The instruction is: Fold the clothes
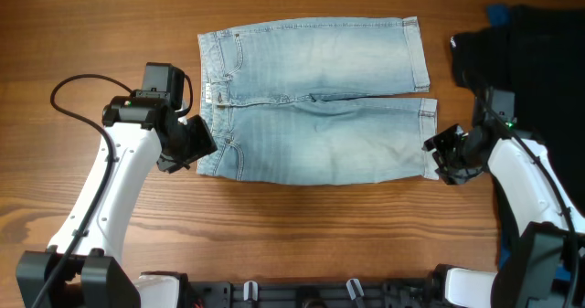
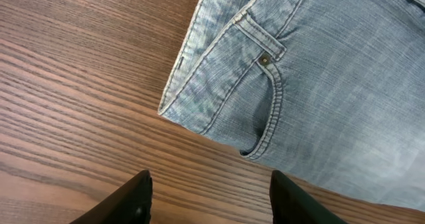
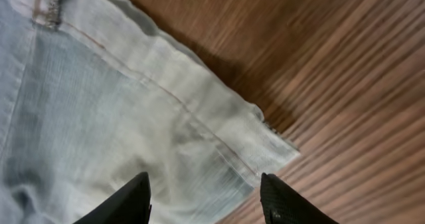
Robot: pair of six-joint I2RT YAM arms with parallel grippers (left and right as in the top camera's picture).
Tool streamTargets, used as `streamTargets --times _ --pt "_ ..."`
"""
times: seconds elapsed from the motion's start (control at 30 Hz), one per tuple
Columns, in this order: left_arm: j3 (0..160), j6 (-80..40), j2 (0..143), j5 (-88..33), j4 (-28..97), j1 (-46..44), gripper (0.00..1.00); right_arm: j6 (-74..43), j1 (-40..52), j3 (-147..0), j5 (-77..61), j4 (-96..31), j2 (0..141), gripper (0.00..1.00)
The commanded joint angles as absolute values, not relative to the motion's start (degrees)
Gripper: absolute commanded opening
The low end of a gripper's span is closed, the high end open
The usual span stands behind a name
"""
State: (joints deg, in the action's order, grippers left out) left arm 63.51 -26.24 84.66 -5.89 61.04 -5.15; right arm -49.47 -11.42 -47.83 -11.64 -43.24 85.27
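Now, from overhead, the light-blue shorts [image 1: 315, 102] lie flat and spread out in the middle of the wooden tabletop [image 1: 110, 25]. Their waistband [image 1: 212, 98] is on the side of the left arm, and the two leg ends are on the side of the right arm. The left fingers [image 1: 199, 145] sit just beside the near corner of the waistband. The right fingers [image 1: 439, 153] sit just beside the near leg hem [image 1: 428, 139]. A black garment [image 1: 526, 34] lies at the right edge, behind the right arm and apart from the shorts.

Next, the left wrist view. The left fingers [image 2: 136, 201] are spread wide apart. They hold nothing, and only bare wood shows between them. The corner of the shorts [image 2: 279, 84], with its front pocket [image 2: 265, 117] and a small metal rivet, is a little way ahead of the tips. They do not touch it.

Last, the right wrist view. The right fingers [image 3: 129, 201] are wide apart too, and they grip nothing. The pale corner of the leg hem [image 3: 219, 144] lies just ahead of the right-hand tip. I cannot tell if the tips touch the cloth.
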Motion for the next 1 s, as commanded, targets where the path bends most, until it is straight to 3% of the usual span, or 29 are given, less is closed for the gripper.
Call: streamTargets --times 0.0,0.17,0.37,0.63,0.83,0.93,0.97 --pt "63.81 -25.96 84.29 -6.37 60.88 -5.37 0.57 -52.8 -11.6 -42.44 -13.82 -39.55 85.93 0.55" --pt "63.81 -25.96 84.29 -6.37 60.75 -5.37 0.58 -52.9 -11.6 -38.54 -11.51 -34.94 85.93 0.62" --pt "63.81 -25.96 84.29 -6.37 60.69 -5.37 0.6 -54.59 -11.6 -36.58 -11.42 -30.0 85.93 0.61" --pt "63.81 -25.98 84.29 -6.37 60.84 -5.37 0.61 -52.18 -11.6 -36.58 -10.33 -30.72 85.93 0.14" --pt "61.8 -30.89 84.27 -6.15 61.58 -5.37 0.58 -47.92 -11.6 -36.58 -10.07 -30.57 85.93 0.11" --pt "53.28 -38.26 84.27 -6.13 53.58 -5.37 0.55 -46.54 -11.6 -36.58 -10.31 -31.03 85.93 0.13" --pt "50.85 -40.25 84.27 -6.17 50.26 -5.37 0.48 -46.5 -11.6 -36.58 -10.31 -30.83 85.93 0.13"
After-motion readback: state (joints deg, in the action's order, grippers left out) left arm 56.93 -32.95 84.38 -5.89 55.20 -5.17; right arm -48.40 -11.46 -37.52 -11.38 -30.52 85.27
